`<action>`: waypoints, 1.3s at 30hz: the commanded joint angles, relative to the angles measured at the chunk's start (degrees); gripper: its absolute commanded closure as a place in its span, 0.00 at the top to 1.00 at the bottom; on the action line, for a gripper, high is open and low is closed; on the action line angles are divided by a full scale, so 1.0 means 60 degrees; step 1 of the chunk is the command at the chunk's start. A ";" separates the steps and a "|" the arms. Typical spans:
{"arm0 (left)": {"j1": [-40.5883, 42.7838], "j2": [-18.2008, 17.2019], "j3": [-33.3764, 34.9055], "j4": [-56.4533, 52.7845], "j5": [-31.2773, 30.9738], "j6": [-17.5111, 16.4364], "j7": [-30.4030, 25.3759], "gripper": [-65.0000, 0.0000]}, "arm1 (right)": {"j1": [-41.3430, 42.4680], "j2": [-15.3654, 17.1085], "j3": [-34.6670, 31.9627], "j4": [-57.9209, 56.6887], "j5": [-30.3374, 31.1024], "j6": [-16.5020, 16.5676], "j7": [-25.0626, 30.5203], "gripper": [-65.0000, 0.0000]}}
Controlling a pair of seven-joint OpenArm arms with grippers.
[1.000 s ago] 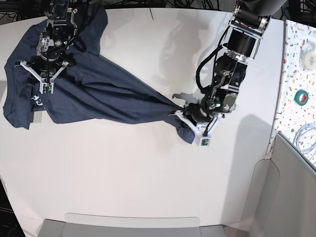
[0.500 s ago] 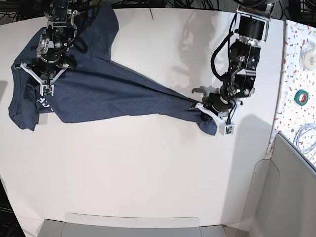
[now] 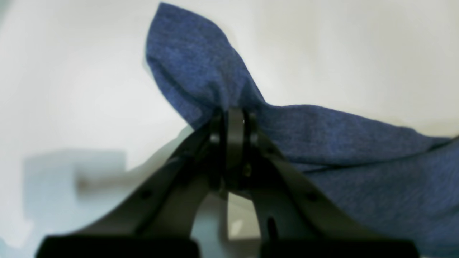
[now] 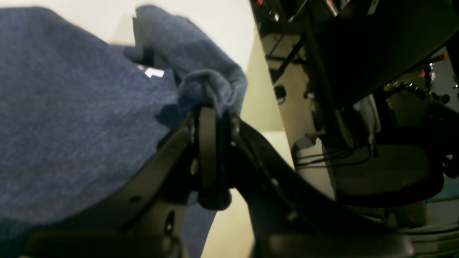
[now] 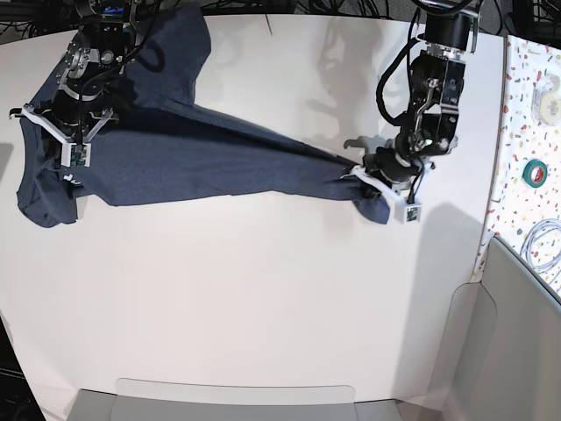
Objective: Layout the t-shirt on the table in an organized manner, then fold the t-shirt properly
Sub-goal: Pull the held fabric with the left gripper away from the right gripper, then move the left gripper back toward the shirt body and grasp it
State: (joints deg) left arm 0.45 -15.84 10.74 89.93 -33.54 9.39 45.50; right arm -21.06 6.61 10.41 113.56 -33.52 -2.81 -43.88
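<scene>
Stretching across the far half of the desk [image 5: 263, 307], the t-shirt [image 5: 193, 158] is pulled out long between the two arms, its wide end bunched near the far left corner and its narrow end drawn to a point right of the middle. The left gripper [image 5: 372, 182] has its fingers [image 3: 235, 123] pressed together on that narrow end — in the left wrist view a blue flap of cloth stands up above the pinch and the rest of the fabric runs away to the right, with pale desk behind it. The right gripper [image 5: 66, 132] sits over the wide end near the desk's left edge; in the right wrist view its fingers [image 4: 208, 132] are closed on a small wad of the same blue cloth, with the broad body of the shirt filling the left of that view. Between the two grips the fabric shows long creases running lengthwise, and most of it looks to lie on the desk, though whether the middle is lifted clear cannot be told. The near half of the desk is bare white surface. Beyond the desk's right edge runs a narrow speckled strip [image 5: 526, 132] holding a green roll of tape [image 5: 536, 172].
</scene>
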 commanded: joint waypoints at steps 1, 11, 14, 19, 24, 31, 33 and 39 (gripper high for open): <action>-0.0053 -0.0108 -0.0303 0.0389 0.0205 0.0113 -0.0103 0.00 | 0.0015 0.0078 0.0030 0.0070 -0.0238 -0.0169 0.0155 0.00; -0.0053 0.0405 -0.1256 0.1869 0.0176 0.0113 -0.0029 0.45 | -0.0029 -0.0025 -0.0014 -0.0882 -0.0238 -0.0169 0.0155 0.00; -0.0185 0.0566 -0.1285 0.1898 0.0176 0.0128 0.0498 0.45 | -0.0029 -0.0054 -0.0043 -0.0926 -0.0238 -0.0169 0.0155 0.00; -0.0697 0.0786 -0.0552 0.2118 -0.0029 0.0025 0.0894 0.45 | -0.0029 -0.0054 -0.0043 -0.0956 -0.0238 -0.0169 0.0155 0.00; -0.1430 0.0844 0.1675 0.1957 -0.0132 0.0010 0.0923 0.45 | -0.0043 -0.0069 -0.0043 -0.0956 -0.0238 -0.0169 0.0155 0.00; -0.2426 0.1621 0.3228 0.0096 -0.0132 0.0010 0.1846 0.45 | -0.0087 -0.0069 -0.0043 -0.0956 -0.0238 -0.0169 0.0155 0.00; -0.2485 0.1680 0.3243 -0.0197 -0.0161 0.0010 0.1846 0.45 | -0.0087 -0.0069 -0.0043 -0.0956 -0.0238 -0.0169 0.0155 0.00; -0.2778 0.1855 0.3257 -0.0534 -0.0850 0.0010 0.1949 0.45 | -0.0087 -0.0069 -0.0043 -0.0956 -0.0238 -0.0169 0.0155 0.00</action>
State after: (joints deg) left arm -14.48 -4.95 30.39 85.80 -38.04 9.61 57.93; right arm -21.71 5.72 9.98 106.96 -33.98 -3.03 -43.86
